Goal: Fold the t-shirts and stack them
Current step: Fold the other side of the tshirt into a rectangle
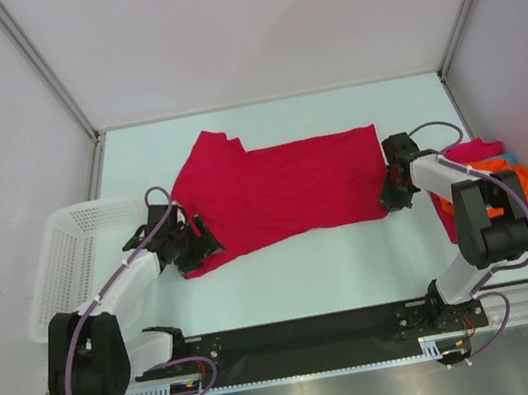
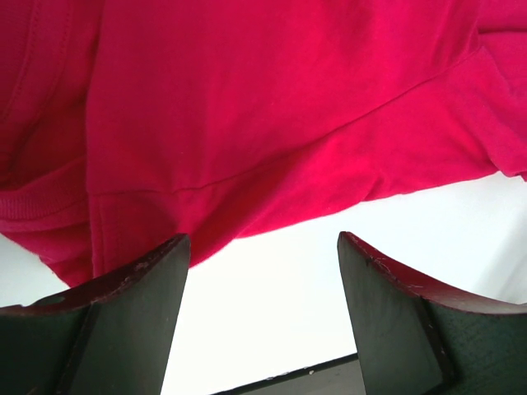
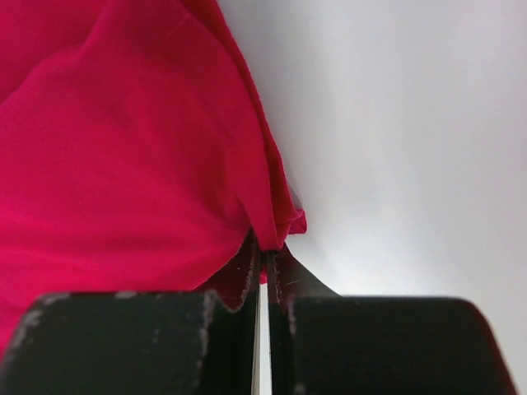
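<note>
Here the crimson t-shirt (image 1: 284, 194) lies spread flat across the middle of the top view on the white table (image 1: 356, 263). The right gripper (image 3: 263, 257) has its jaws pressed together on the shirt's lower right corner, red cloth pinched at the tips, while the left gripper (image 2: 263, 247) stands wide with nothing between its fingers, at the cloth's lower left edge. A heap of orange, pink and teal t-shirts (image 1: 521, 185) sits at the frame's right edge, a white lattice basket (image 1: 71, 255) at the left.
</note>
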